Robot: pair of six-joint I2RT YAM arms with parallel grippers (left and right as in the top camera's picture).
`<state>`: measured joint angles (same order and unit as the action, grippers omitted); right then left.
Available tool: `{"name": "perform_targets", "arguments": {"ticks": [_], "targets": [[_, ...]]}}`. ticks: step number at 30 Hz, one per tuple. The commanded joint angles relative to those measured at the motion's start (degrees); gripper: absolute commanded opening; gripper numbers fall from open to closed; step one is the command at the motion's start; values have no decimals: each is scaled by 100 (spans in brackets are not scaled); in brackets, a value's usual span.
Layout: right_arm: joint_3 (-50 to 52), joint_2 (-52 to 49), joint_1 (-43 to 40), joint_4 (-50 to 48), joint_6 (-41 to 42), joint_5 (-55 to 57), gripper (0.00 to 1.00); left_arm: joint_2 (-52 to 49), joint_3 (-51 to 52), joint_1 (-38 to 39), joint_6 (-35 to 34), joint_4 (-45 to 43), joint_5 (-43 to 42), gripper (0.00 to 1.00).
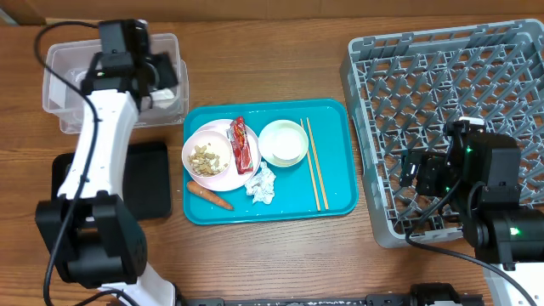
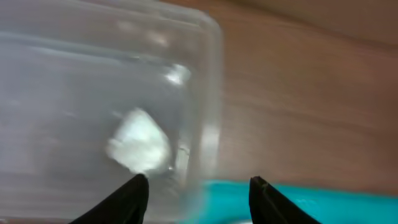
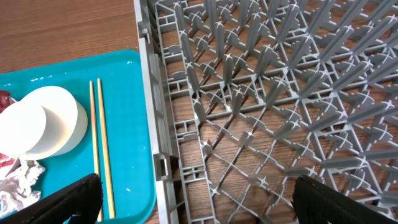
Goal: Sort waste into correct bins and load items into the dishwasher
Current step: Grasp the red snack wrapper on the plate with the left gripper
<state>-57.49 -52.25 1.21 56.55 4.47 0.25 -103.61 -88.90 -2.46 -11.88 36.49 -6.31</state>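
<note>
Left gripper (image 2: 198, 185): you have it over the tub (image 2: 211, 87), jaws parted, nothing between them.
Tissue (image 2: 140, 144): lies inside the tub.
Right gripper (image 3: 196, 186): your jaws are spread wide and empty, over the rack (image 3: 261, 93).
Tray (image 1: 336, 200): holds plate (image 1: 223, 127), wrapper (image 1: 243, 144), bowl (image 1: 283, 141), chopsticks (image 1: 314, 166), carrot (image 1: 208, 195).

The white-and-black left arm (image 1: 100, 140) is seen stretched from its base at the near left towards the far side. Its black two-finger left gripper (image 2: 198, 200) is held with the jaws parted and nothing between them. The black right arm (image 1: 491, 200) is folded low at the near right, and its black two-finger right gripper (image 3: 202, 202) is pointed leftwards, jaws spread wide and empty.
</note>
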Motion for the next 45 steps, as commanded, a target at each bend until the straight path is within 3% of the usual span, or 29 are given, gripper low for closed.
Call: {"name": "perform_targets", "arguments": {"ticks": [1,6,13,20,32,34,39,45], "targets": [[-188,35,-17,-20,17,15,100,264,-164,577,-13,404,-763,57],[-188,35,-17,-22,17,13,100,-111,-155,1318,-15,1128,-216,57],[-188,35,-17,20,17,13,100,-861,-157,1945,-138,1193,-188,50],[-188,37,-17,63,17,15,100,-1104,-157,2048,-660,1381,726,57],[-188,35,-17,63,17,13,100,-1408,-153,2055,-901,1384,778,54],[-188,35,-17,63,17,13,100,-1491,-153,2055,-914,1381,778,51],[-188,35,-17,63,17,15,100,-1495,-175,2048,-909,1239,778,7],[-188,37,-17,63,17,15,100,-1429,-710,2037,-890,1547,778,4]]}}
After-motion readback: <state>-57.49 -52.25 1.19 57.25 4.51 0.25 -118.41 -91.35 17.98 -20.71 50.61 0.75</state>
